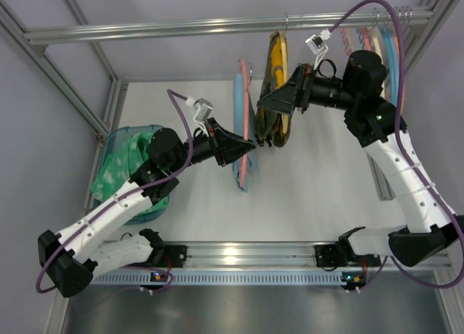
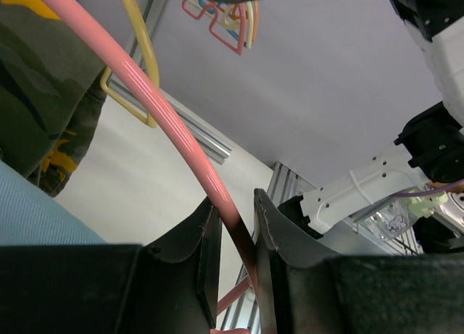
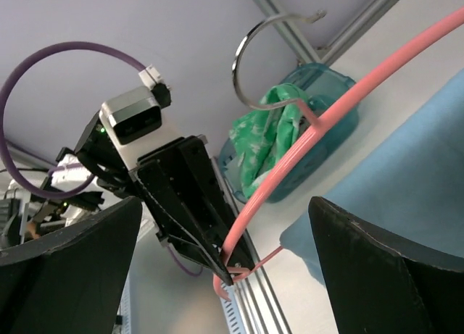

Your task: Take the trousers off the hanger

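Observation:
The salmon-pink hanger [image 1: 246,109] hangs above the table with the light blue trousers [image 1: 238,117] draped over it. My left gripper [image 1: 252,145] is shut on the hanger's lower arm; its pink rod [image 2: 181,142] runs down between the jaws of the left gripper [image 2: 233,222], with the blue cloth [image 2: 36,214] beside them. My right gripper [image 1: 262,109] stands wide open just right of the hanger. Through the right gripper's [image 3: 225,203] spread fingers I see the hanger [image 3: 326,124], its silver hook [image 3: 250,59], the trousers [image 3: 406,174] and the left gripper's fingers [image 3: 196,203] clamped near the hanger's end.
A yellow-and-dark patterned garment [image 1: 275,88] on a yellow hanger [image 2: 138,51] hangs close behind the right gripper. Several bare hangers [image 1: 377,37] hang on the rail [image 1: 181,28] at the right. A teal basket [image 1: 116,140] holding green-and-white cloth [image 1: 127,164] sits at the left.

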Robot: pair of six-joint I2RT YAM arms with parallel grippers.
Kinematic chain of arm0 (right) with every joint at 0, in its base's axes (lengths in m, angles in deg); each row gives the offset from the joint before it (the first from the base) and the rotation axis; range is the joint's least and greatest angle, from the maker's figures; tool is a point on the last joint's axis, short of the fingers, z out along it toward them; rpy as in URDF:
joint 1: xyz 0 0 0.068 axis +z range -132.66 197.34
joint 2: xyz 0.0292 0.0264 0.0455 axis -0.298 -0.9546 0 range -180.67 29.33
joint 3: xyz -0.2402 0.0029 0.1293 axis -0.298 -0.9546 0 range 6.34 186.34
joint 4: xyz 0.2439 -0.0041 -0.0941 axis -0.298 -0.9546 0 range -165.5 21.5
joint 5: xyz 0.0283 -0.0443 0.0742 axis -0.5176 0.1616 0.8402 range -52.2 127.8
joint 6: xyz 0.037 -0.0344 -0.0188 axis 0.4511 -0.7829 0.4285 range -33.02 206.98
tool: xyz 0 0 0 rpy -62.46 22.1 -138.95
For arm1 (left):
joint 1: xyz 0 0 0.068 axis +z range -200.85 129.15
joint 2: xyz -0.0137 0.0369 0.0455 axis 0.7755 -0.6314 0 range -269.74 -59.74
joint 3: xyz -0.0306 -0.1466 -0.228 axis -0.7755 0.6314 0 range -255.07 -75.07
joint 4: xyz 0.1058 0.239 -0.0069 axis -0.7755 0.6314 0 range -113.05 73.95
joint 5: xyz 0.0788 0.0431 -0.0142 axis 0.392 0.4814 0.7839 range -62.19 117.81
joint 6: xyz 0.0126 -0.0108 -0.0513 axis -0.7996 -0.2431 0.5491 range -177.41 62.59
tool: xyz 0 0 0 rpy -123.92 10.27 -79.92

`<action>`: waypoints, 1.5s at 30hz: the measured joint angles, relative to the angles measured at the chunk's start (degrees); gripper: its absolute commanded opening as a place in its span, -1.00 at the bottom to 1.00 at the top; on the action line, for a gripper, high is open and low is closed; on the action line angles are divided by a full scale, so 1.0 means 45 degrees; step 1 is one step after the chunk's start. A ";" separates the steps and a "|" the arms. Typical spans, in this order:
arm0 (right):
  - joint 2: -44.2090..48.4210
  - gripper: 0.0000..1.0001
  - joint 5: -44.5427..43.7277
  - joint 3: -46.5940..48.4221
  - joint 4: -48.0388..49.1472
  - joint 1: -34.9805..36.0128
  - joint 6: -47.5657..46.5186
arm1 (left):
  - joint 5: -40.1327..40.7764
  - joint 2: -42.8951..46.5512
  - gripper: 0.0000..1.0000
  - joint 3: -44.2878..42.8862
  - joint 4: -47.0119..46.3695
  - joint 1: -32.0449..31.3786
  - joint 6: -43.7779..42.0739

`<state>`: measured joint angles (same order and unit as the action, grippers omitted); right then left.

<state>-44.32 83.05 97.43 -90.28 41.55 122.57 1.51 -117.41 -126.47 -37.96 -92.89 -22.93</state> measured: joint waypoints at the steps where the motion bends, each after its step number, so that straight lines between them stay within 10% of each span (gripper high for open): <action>1: -0.0112 0.99 0.0034 0.0097 0.0073 0.0180 0.0029 | 0.0121 0.0000 -1.00 -0.0097 0.0000 0.0000 0.0024; 14: -0.2244 0.83 0.0185 0.0758 0.1103 0.1885 0.1112 | 0.0826 -0.0024 -1.00 -0.1127 -0.0112 0.0005 0.0199; 23: -0.3089 -0.09 0.0330 0.1875 0.1224 0.2841 0.0947 | 0.0937 0.0413 -1.00 -0.0563 -0.0204 -0.0219 -0.0971; 27: -0.3079 -0.96 0.0330 0.1734 0.1146 0.2953 0.0894 | 0.1010 0.0695 -1.00 -0.0355 -0.0355 -0.0301 -0.1826; 29: -0.3070 -1.00 0.0146 0.1671 0.0869 0.3070 0.1545 | 0.1073 0.0699 -0.98 -0.0209 -0.0287 -0.0340 -0.2195; 33: -0.3084 -1.00 -0.0063 0.1409 0.0529 0.3079 0.1525 | 0.1321 0.0685 -0.53 0.0330 -0.0335 -0.0350 -0.3322; 37: -0.3118 -1.00 0.0209 0.1413 0.0437 0.3060 0.1705 | 0.1749 0.0971 0.45 0.0529 -0.0884 -0.0393 -0.5357; 45: -0.3138 -1.00 0.0928 0.1166 0.0427 0.2924 0.3361 | 0.2317 0.3419 0.86 0.2288 -0.0874 -0.0301 -0.8927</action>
<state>-58.44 87.23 102.67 -88.36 54.70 137.70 11.93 -102.02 -116.17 -41.90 -94.24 -63.10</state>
